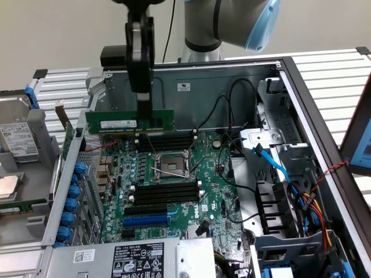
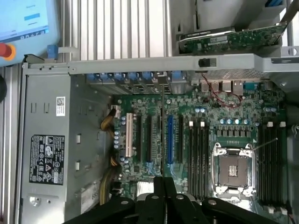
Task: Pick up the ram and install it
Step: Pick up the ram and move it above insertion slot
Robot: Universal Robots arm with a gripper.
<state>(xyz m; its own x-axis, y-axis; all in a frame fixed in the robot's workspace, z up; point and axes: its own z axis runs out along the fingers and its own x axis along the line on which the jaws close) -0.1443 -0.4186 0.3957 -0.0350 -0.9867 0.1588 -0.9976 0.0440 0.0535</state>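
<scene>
Ram [image 1: 119, 123] is being held by the claw [image 1: 144, 110], whose fingers are clamped on its upper edge, slightly toward the exterior view's right of the stick's middle. The stick is being kept level with its long edge horizontal and its white sticker facing the camera, and is not seated in any slot. It is being hung over the expansion slots on the motherboard [image 1: 185, 174], inside the open computer case [image 1: 232, 72]. The CPU socket [image 1: 171, 165] is being flanked by two banks of black slots [image 1: 165, 194]. In the wrist view the ram [image 2: 162, 135] is being seen edge-on as a thin line beyond the claw [image 2: 163, 191].
</scene>
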